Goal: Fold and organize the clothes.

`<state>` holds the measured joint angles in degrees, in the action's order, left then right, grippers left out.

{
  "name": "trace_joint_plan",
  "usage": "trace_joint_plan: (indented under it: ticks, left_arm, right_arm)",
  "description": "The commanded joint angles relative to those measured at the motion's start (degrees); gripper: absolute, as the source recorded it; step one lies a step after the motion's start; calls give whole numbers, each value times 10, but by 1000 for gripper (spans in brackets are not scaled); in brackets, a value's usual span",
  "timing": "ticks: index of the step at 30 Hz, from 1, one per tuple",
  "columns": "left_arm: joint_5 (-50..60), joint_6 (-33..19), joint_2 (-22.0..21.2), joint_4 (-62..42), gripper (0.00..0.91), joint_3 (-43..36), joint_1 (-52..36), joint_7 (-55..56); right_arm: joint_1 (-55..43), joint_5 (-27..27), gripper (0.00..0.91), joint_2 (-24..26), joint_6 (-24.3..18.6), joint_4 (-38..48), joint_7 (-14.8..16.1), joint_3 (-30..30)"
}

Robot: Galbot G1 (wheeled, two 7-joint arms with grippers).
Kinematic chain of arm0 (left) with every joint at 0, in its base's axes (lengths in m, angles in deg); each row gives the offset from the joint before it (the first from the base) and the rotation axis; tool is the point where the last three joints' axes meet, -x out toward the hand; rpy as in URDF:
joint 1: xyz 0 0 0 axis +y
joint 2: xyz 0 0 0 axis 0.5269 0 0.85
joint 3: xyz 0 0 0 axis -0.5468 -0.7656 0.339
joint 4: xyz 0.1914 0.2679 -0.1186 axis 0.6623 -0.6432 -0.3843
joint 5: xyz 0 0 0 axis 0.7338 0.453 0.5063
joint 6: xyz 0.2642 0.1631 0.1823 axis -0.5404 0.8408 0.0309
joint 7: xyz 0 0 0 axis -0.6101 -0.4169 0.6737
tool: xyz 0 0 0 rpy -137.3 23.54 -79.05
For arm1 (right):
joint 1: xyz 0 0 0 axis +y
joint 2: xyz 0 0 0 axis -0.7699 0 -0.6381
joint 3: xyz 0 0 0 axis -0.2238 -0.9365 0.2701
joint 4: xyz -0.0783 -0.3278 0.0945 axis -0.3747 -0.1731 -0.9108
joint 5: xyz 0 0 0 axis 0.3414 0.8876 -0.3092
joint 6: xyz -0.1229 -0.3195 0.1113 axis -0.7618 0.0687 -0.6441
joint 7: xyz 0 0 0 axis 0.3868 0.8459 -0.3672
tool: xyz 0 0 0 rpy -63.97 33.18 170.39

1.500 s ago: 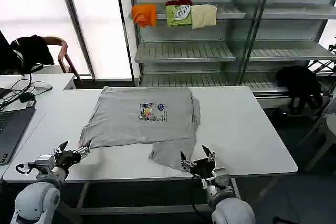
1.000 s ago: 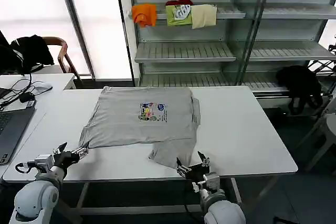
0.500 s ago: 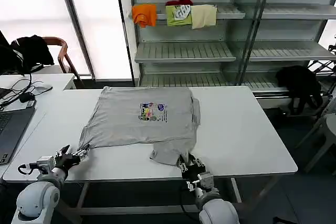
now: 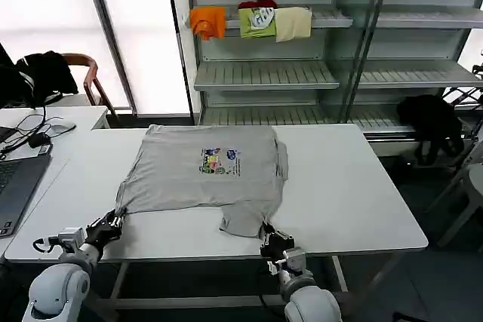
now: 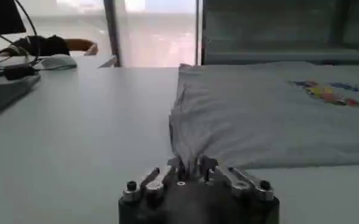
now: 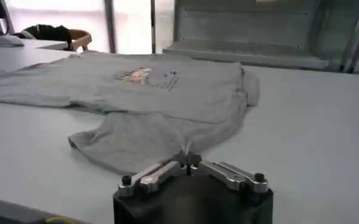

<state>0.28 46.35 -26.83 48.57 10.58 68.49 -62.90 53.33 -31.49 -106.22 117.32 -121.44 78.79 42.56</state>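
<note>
T-shirt (image 4: 207, 171), soft grey, pinched by both grippers.

My left gripper (image 4: 113, 224) and right gripper (image 4: 269, 237) pinch the grey T-shirt's (image 4: 207, 173) lower corners at the frame's bottom.

The T-shirt (image 4: 205, 175) is soft, matt grey cloth, creased where it bunches at its near edges, with a flat printed patch on the chest. It lies on a desk (image 4: 347, 186) whose white top looks smooth with a faint sheen, possibly laminate. The left gripper (image 5: 194, 172) and the right gripper (image 6: 188, 162) have jaws of bare, brushed-looking metal with dark screws, mounted on black matt housings. Behind, the shelves (image 4: 264, 75) are grey painted metal, slatted.
</note>
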Motion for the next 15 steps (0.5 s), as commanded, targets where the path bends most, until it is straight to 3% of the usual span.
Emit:
trace_joint_plan:
  ticks: [1, 7, 15]
  left_arm:
    - [-10, -21, -3, 17, 0, 2, -6, -1]
    - [-35, -32, -11, 29, 0, 3, -32, 7]
    - [-42, -15, -23, 8, 0, -9, -83, 15]
  right_arm:
    - [-3, -8, 0, -2, -20, -31, -4, 2]
    - [-26, -9, 0, -11, -31, -46, -7, 10]
    - [-120, -41, 0, -12, 3, -20, -8, 20]
